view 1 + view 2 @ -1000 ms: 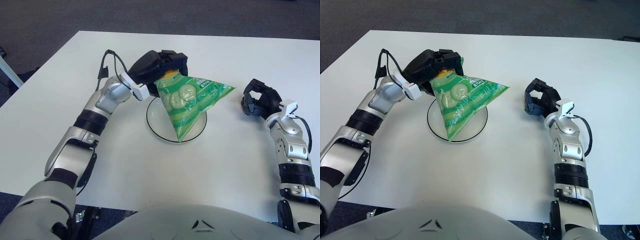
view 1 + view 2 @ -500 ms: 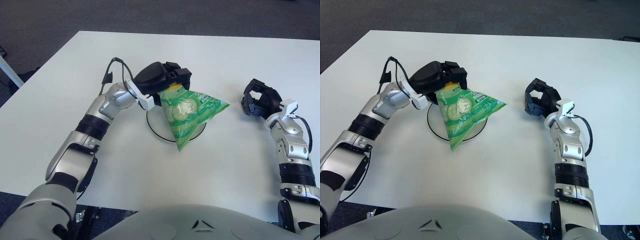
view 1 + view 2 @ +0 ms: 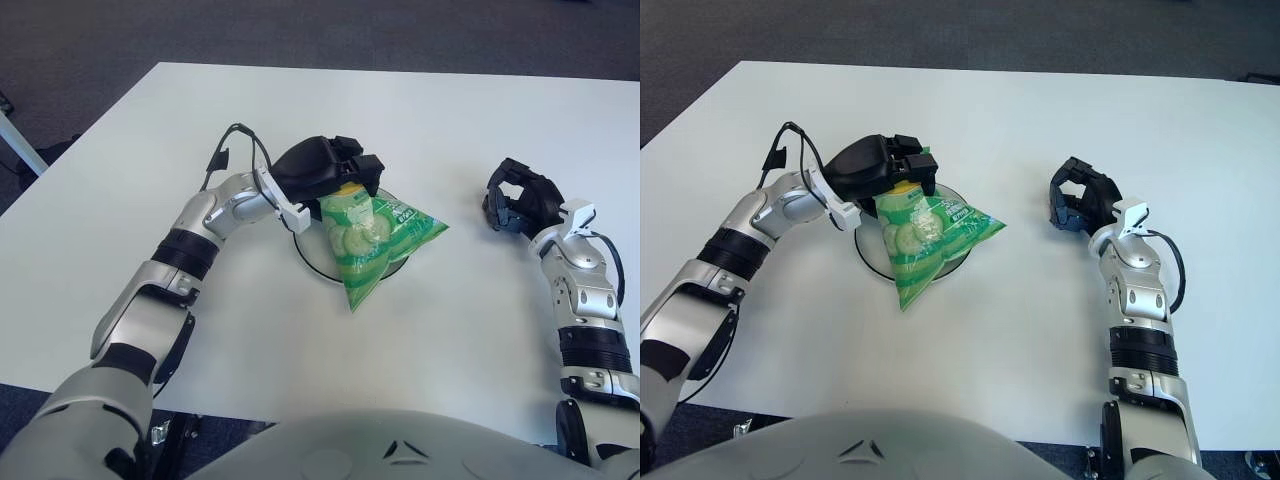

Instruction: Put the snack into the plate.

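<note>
- Near the middle of the white table [image 3: 470, 340], a little toward its left edge, sits a round clear plate [image 3: 305, 247] with a dark rim.
- Over the plate's far-left rim, the left hand [image 3: 325, 170] has its dark fingers closed on the yellow top corner of the snack [image 3: 372, 232], a green bag printed with cucumber slices.
- From that grip the bag slopes down across the plate; its lower corner reaches past the plate's near rim and one side corner past the right rim.
- Whether the bag touches the plate cannot be told.
- Toward the table's right edge, well apart from the plate, the right hand [image 3: 520, 198] shows with its fingers curled and nothing in them.
</note>
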`<move>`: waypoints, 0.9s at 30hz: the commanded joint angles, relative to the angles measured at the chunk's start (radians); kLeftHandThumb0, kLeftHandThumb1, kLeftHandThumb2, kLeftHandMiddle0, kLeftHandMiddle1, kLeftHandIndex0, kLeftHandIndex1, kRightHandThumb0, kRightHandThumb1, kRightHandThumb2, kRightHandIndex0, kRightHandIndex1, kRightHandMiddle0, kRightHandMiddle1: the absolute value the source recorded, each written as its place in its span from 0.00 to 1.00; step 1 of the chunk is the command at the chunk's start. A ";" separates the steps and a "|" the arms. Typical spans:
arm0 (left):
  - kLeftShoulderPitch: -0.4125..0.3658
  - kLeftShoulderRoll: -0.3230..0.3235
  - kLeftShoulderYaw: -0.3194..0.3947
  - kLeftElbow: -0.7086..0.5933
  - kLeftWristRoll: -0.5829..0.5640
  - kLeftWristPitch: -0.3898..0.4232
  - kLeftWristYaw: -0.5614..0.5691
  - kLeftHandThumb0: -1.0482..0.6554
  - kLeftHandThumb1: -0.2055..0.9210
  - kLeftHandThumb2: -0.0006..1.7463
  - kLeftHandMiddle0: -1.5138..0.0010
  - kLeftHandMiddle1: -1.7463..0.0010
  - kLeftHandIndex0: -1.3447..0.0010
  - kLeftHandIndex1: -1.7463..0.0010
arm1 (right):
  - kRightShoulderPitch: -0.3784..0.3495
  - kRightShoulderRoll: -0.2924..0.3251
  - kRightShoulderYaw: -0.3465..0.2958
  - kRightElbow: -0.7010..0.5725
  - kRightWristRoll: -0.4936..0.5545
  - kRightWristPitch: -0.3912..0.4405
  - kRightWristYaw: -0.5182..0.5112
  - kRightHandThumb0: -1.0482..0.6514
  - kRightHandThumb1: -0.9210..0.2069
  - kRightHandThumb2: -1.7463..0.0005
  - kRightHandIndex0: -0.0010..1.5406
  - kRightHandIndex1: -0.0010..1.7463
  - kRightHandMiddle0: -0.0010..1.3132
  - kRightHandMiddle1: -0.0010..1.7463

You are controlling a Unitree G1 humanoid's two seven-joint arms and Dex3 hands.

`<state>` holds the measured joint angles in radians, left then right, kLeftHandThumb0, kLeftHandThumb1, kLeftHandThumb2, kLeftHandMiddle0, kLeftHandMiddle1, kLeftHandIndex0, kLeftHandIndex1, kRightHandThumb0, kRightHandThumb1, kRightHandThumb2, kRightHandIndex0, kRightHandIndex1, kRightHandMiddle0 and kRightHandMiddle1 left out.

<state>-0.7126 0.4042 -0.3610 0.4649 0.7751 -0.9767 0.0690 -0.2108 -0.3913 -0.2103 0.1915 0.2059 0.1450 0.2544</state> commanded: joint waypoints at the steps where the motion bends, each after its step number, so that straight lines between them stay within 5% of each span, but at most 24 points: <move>1: -0.020 0.031 -0.026 0.000 0.056 0.021 -0.006 0.61 0.22 0.93 0.45 0.02 0.57 0.00 | 0.045 0.016 0.023 0.057 -0.019 0.042 0.011 0.34 0.49 0.28 0.83 1.00 0.44 1.00; 7: -0.025 0.052 -0.046 -0.005 0.063 0.017 -0.021 0.61 0.24 0.91 0.46 0.03 0.58 0.00 | 0.044 0.017 0.024 0.056 -0.019 0.043 0.013 0.34 0.49 0.28 0.82 1.00 0.44 1.00; 11: -0.040 0.082 -0.079 -0.009 0.055 -0.007 -0.072 0.61 0.43 0.78 0.63 0.01 0.64 0.00 | 0.043 0.016 0.025 0.059 -0.019 0.044 0.014 0.34 0.50 0.28 0.82 1.00 0.44 1.00; 14: -0.067 0.113 -0.121 0.005 0.031 -0.056 -0.149 0.76 0.72 0.54 0.76 0.00 0.88 0.17 | 0.042 0.015 0.026 0.062 -0.020 0.041 0.016 0.34 0.50 0.27 0.83 1.00 0.44 1.00; 16: -0.072 0.118 -0.130 0.012 0.013 -0.071 -0.164 0.55 0.56 0.59 0.90 0.03 0.95 0.27 | 0.041 0.015 0.026 0.063 -0.021 0.039 0.016 0.34 0.50 0.27 0.83 1.00 0.45 1.00; 18: -0.083 0.122 -0.138 0.025 -0.007 -0.093 -0.183 0.47 0.49 0.61 0.95 0.08 0.98 0.32 | 0.040 0.015 0.026 0.065 -0.021 0.037 0.017 0.34 0.50 0.27 0.83 1.00 0.45 1.00; 22: -0.106 0.130 -0.153 0.053 -0.062 -0.132 -0.231 0.36 0.47 0.59 0.99 0.43 0.99 0.47 | 0.040 0.013 0.027 0.069 -0.022 0.032 0.019 0.34 0.50 0.27 0.83 1.00 0.45 1.00; 27: -0.124 0.136 -0.153 0.066 -0.099 -0.174 -0.261 0.30 0.50 0.56 1.00 0.59 1.00 0.56 | 0.038 0.012 0.028 0.069 -0.023 0.041 0.016 0.34 0.50 0.27 0.82 1.00 0.44 1.00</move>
<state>-0.8144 0.5316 -0.4992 0.5213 0.6914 -1.1180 -0.1616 -0.2162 -0.3929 -0.2103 0.2082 0.2064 0.1292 0.2624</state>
